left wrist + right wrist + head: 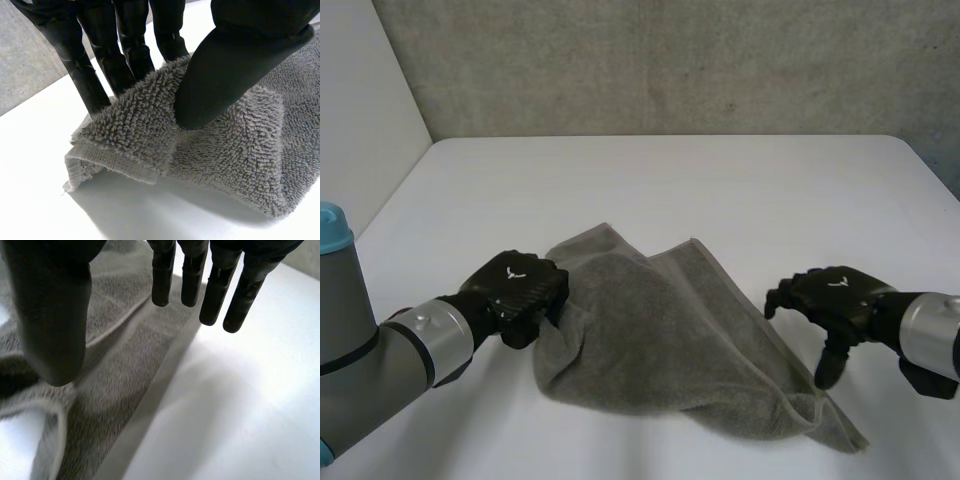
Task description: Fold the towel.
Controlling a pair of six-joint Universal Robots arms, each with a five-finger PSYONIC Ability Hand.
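Observation:
A grey towel [650,340] lies crumpled and partly doubled over on the white table [670,180]. My left hand [520,290] is at the towel's left edge; in the left wrist view its thumb [225,70] and fingers [100,55] pinch a raised fold of the towel [150,130] near a hemmed corner. My right hand [830,300] hovers just right of the towel's right edge, above its near right corner. In the right wrist view its fingers [215,290] are straight and spread apart from the thumb [50,315], with the towel [115,365] below and nothing held.
A grey wall [670,60] runs behind the table's far edge. Bare table [470,430] lies in front of the towel, and a wide bare stretch beyond it. The towel's near right corner [845,432] lies close to the table's front.

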